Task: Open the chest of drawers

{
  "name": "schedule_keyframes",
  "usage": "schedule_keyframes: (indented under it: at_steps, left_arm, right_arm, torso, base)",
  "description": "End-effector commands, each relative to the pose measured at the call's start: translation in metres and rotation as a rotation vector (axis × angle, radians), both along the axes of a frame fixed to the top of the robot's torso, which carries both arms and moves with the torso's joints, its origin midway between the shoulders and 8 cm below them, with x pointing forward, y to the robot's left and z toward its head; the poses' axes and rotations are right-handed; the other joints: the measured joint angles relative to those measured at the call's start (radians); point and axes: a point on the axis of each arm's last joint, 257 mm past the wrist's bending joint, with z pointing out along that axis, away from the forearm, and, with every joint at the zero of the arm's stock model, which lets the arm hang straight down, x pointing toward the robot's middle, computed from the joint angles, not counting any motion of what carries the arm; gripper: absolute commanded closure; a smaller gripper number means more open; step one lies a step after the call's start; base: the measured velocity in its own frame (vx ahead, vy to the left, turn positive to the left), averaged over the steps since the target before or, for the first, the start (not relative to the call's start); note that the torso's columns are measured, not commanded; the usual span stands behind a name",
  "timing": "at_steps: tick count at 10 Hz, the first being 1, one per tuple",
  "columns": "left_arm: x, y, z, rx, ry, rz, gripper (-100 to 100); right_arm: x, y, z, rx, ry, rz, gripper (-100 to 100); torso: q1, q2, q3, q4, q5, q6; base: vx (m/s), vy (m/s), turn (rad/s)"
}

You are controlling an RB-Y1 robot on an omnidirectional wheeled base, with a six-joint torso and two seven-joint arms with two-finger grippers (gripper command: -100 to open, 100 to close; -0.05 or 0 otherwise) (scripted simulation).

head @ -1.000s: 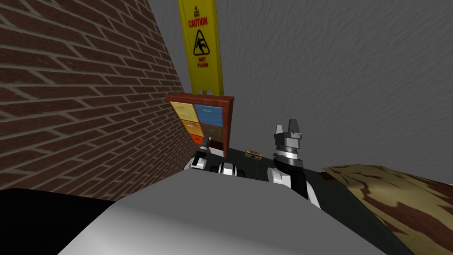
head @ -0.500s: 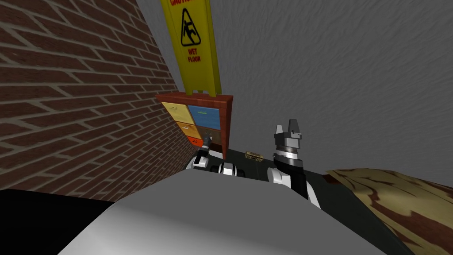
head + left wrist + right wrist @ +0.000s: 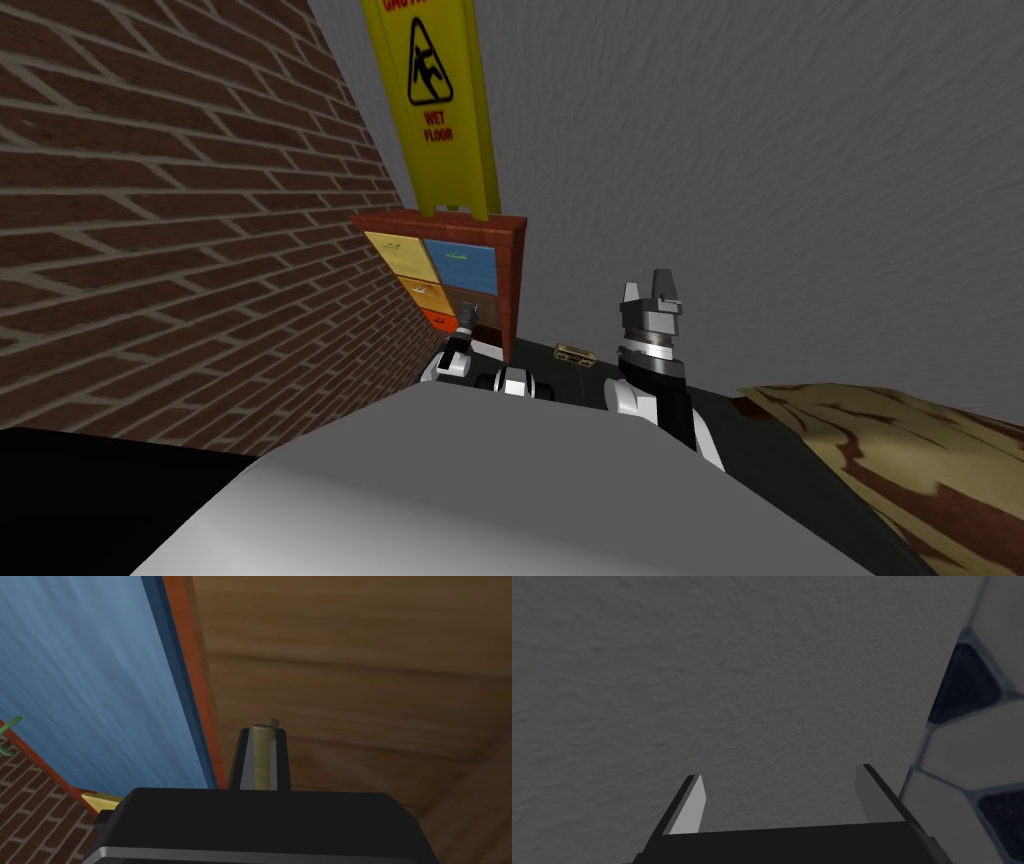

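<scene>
My left gripper [image 3: 261, 733] is clamped on the olive handle [image 3: 261, 760] of the brown drawer [image 3: 360, 676], beside the blue drawer [image 3: 90, 676], in the chest [image 3: 512, 280] against the brick wall [image 3: 180, 250], while my right gripper [image 3: 779, 788] is raised, fingers apart.

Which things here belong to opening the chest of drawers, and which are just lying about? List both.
Job in hand: chest of drawers; brown drawer; olive handle; left gripper, shut on that handle.
Lying about: yellow wet-floor sign; small yellow object by the chest; right gripper, open and idle.
</scene>
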Motion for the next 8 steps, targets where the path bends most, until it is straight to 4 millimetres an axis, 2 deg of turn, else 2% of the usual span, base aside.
schedule_keyframes:
  at_steps: [1,3,5,8]
  left_arm:
    - [-0.001,0.000,0.005,0.000,-0.002,-0.005,100]
    - [-0.002,-0.001,0.010,-0.001,-0.004,-0.009,100]
    - [-0.006,0.000,0.003,0.001,0.011,-0.010,100]
    - [-0.011,-0.001,0.009,0.000,0.000,-0.017,100]
  right_arm:
    - [0.000,0.000,0.000,0.000,0.000,0.000,0]
    - [0.000,0.000,0.000,0.000,0.000,0.000,0]
    - [0.000,0.000,0.000,0.000,0.000,0.000,0]
    - [0.000,0.000,0.000,0.000,0.000,0.000,0]
  torso:
    - [0.001,0.004,0.002,0.001,0.000,-0.001]
    - [0.000,0.004,0.002,0.003,-0.001,-0.001]
    - [-0.003,-0.003,-0.002,0.003,-0.003,0.000]
    - [0.001,0.004,0.002,0.003,-0.001,-0.002]
  base:
    - [-0.183,0.020,0.016]
    - [-0.186,0.015,0.016]
    - [-0.102,0.014,0.010]
    - [-0.202,0.036,0.018]
